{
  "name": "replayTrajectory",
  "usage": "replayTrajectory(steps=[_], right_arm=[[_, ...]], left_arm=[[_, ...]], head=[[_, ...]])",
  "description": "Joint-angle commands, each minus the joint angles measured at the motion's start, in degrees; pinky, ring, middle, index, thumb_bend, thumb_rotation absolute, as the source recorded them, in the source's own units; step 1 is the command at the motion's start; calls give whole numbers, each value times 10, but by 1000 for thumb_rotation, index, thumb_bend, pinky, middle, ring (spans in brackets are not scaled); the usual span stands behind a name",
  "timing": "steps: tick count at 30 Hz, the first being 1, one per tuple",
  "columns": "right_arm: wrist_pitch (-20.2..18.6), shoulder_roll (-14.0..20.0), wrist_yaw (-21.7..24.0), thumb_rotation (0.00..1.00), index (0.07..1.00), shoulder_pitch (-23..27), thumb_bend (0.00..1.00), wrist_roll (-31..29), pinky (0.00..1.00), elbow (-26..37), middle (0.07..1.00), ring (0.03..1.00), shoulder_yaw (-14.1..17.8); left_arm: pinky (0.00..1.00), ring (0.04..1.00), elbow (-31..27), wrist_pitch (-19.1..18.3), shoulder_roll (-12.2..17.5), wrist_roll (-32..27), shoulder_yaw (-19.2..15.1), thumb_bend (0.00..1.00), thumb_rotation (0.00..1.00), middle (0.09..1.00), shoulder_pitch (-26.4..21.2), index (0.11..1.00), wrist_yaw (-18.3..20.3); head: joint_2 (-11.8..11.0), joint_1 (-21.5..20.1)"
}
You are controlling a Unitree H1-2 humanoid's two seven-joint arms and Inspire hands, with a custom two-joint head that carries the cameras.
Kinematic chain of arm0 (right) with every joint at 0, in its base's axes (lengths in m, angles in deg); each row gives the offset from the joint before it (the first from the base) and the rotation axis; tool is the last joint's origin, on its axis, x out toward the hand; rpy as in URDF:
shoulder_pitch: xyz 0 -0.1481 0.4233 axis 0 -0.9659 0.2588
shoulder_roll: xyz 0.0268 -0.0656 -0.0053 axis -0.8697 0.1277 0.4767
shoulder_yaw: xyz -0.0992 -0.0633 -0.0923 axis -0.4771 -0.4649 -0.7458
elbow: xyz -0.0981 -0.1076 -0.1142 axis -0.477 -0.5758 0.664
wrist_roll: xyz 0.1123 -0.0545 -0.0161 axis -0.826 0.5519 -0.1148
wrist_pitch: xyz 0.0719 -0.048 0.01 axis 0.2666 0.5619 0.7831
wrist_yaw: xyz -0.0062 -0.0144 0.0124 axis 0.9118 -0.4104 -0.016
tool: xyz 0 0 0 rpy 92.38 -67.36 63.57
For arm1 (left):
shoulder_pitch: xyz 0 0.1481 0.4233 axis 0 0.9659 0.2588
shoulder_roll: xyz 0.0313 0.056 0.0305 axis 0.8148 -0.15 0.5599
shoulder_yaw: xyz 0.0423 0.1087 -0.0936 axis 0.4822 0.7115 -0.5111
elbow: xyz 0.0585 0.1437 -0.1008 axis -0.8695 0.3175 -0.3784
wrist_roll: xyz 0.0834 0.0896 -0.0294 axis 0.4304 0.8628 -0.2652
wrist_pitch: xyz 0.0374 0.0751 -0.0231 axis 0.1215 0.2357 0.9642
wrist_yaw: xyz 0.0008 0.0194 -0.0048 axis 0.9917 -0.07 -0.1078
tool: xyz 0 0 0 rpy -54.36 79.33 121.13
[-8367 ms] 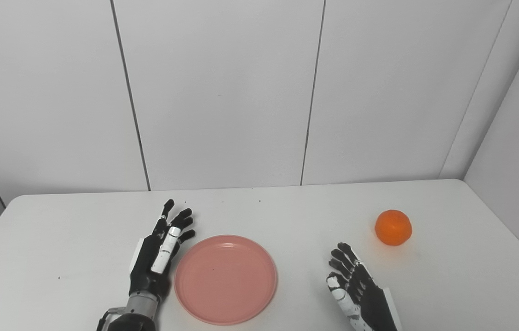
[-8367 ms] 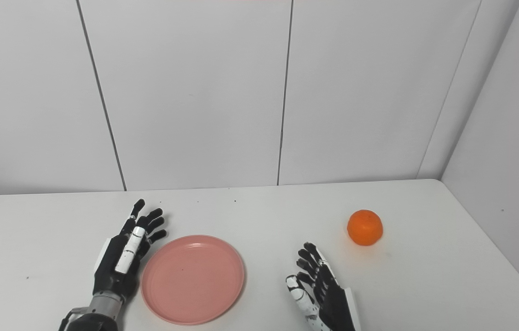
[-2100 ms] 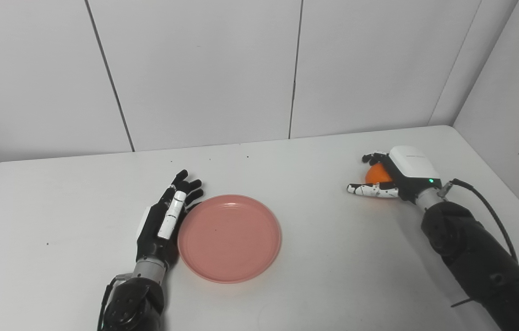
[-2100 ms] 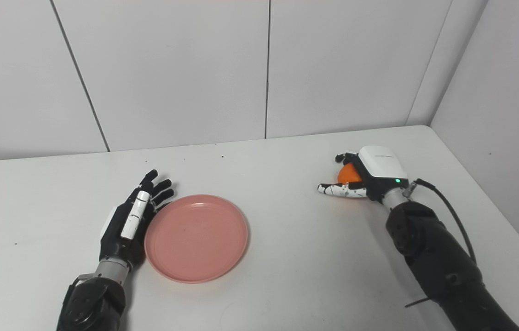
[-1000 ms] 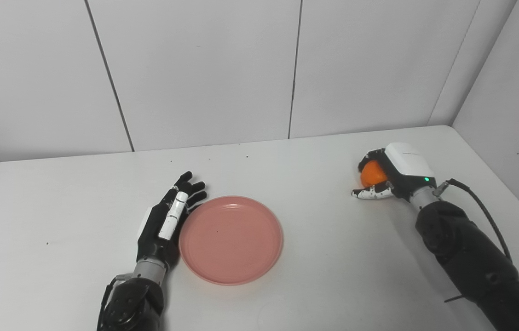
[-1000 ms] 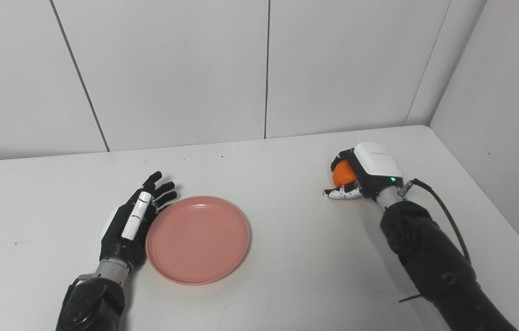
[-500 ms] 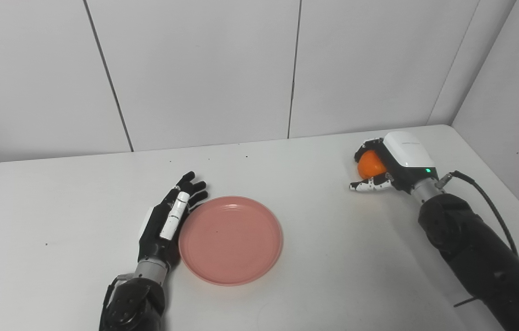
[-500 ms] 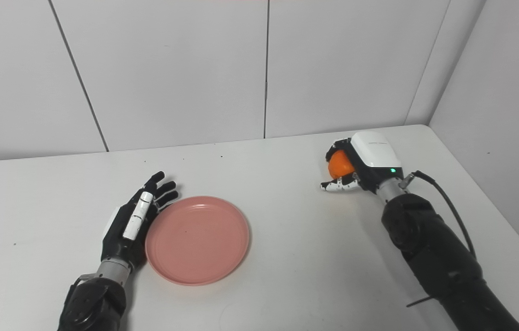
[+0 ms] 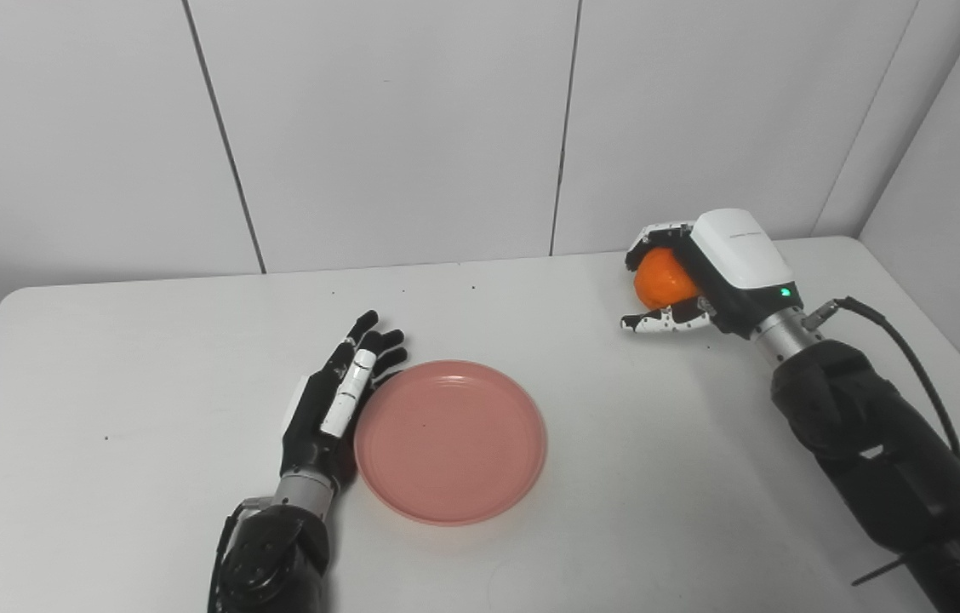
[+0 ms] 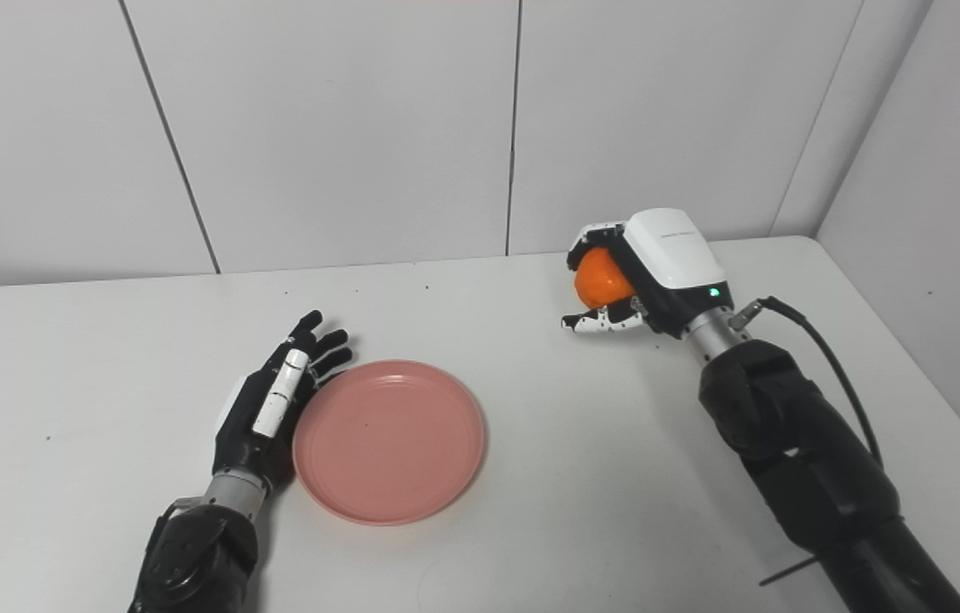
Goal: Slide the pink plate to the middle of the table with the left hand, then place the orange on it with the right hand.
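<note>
Right hand (image 9: 705, 281) wrapped on orange (image 9: 663, 279), lifted off tabletop (image 9: 105, 358); pink plate (image 9: 450, 440) well to its left, touching splayed, empty left hand (image 9: 335, 409). Risk: loose hold drops orange mid-carry, or it rolls off plate

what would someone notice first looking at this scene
The orange, bright against the white table, sits gripped in the right hand toward the far right. Next comes the pink plate, empty, near the middle of the table. The left hand rests on its edge, fingers apart, along the plate's left rim.
</note>
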Motion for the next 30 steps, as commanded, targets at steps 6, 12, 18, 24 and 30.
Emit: replayTrajectory(steps=[6,12,18,24,30], right_arm=[[49,-11,-3,162,489,34,493,-19,301,55,496,383,17],[49,-41,27,164,488,37,491,-33,298,92,496,379,4],[51,-68,60,164,489,39,489,-29,315,129,487,389,-14],[50,-84,96,168,489,37,489,-29,325,160,496,400,-28],[57,-88,119,170,487,32,490,-29,289,175,457,351,-32]], left_arm=[[769,823,-8,12,-13,8,7,765,671,833,-14,898,-9],[782,817,-10,8,-17,8,6,748,657,824,-12,894,-13],[788,821,-12,9,-20,6,6,741,655,820,-12,892,-14],[783,814,-16,1,-22,4,3,741,649,807,-13,887,-16],[790,811,-12,5,-25,3,4,759,647,803,-16,887,-16]], head=[[2,16],[3,21],[7,27],[13,34],[19,72]])
